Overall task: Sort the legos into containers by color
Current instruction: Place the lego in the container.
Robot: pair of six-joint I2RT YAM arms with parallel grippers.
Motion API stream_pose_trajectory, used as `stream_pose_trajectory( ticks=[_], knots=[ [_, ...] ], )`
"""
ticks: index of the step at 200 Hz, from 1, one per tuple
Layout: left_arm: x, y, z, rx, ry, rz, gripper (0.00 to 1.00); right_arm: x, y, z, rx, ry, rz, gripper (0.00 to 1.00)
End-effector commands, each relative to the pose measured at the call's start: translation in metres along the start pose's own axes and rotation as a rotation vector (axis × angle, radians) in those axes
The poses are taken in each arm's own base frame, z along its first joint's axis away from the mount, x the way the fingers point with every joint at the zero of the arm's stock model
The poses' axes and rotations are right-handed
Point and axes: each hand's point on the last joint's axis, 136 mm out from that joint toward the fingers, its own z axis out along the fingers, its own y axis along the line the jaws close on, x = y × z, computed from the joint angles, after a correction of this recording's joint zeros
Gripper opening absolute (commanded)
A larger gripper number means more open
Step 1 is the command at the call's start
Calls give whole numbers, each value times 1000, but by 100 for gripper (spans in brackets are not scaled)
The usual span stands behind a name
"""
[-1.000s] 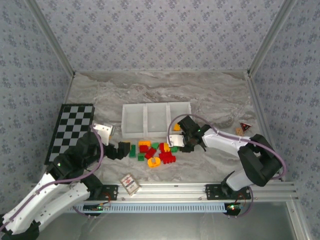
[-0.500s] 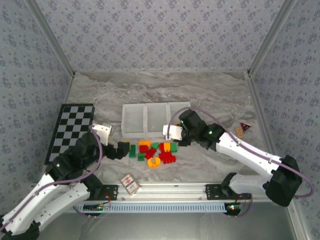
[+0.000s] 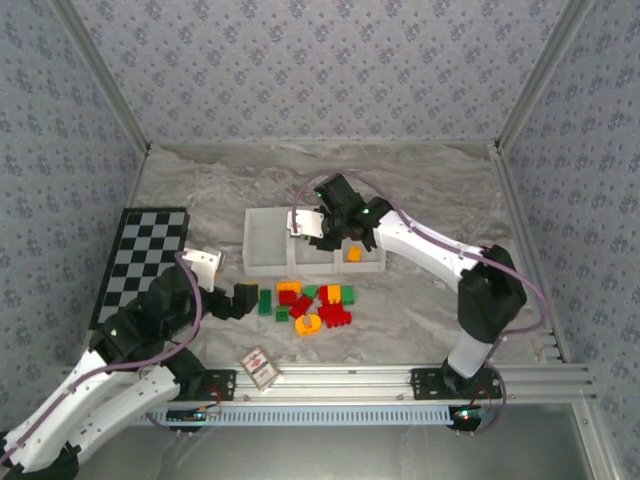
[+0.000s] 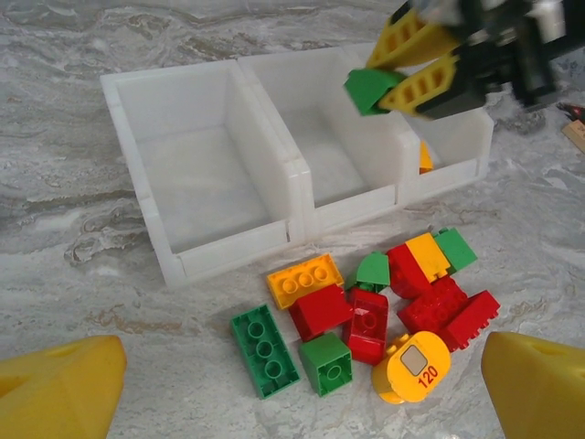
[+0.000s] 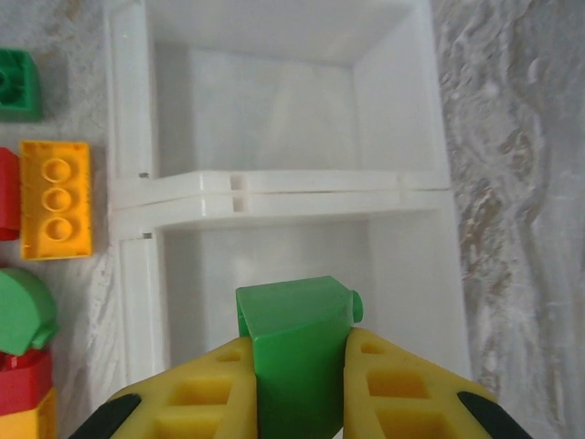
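My right gripper [image 5: 297, 370] is shut on a green lego [image 5: 297, 347], which hangs above the middle bin of the white containers [image 5: 274, 192]. From the left wrist that green lego [image 4: 373, 90] shows between the yellow fingers over the containers [image 4: 210, 247]. One orange lego [image 3: 353, 254] lies in the right bin. The loose legos [image 3: 312, 304], red, green and orange, lie in a heap just in front of the containers [image 3: 266, 268]; among them are a long green brick [image 4: 264, 350] and a rounded orange block [image 4: 411, 370]. My left gripper [image 3: 243, 299] stands open, high, left of the heap.
A black-and-white checkerboard [image 3: 140, 262] lies at the left, beside my left arm. A small red-patterned card [image 3: 259, 366] sits near the front rail. Two small pieces [image 3: 486, 256] lie at the right. Patterned walls close in the table.
My right gripper has lifted the green lego from the heap's right side and carried it back and left, over the containers. The left arm has stayed still.
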Motion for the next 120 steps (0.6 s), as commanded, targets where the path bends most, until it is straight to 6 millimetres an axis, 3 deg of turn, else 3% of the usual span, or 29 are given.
stream_pose_trajectory(
  ticks=[1, 66, 120],
  knots=[
    [-1, 2, -3, -7, -15, -3, 100, -5, -5, 8, -44, -29, -9, 22],
    [-1, 3, -3, -12, -18, -2, 100, 21, -3, 52, -89, 40, -13, 24],
    [-1, 3, -3, -11, -17, -2, 100, 26, 0, 62, -86, 64, -38, 35]
  ],
)
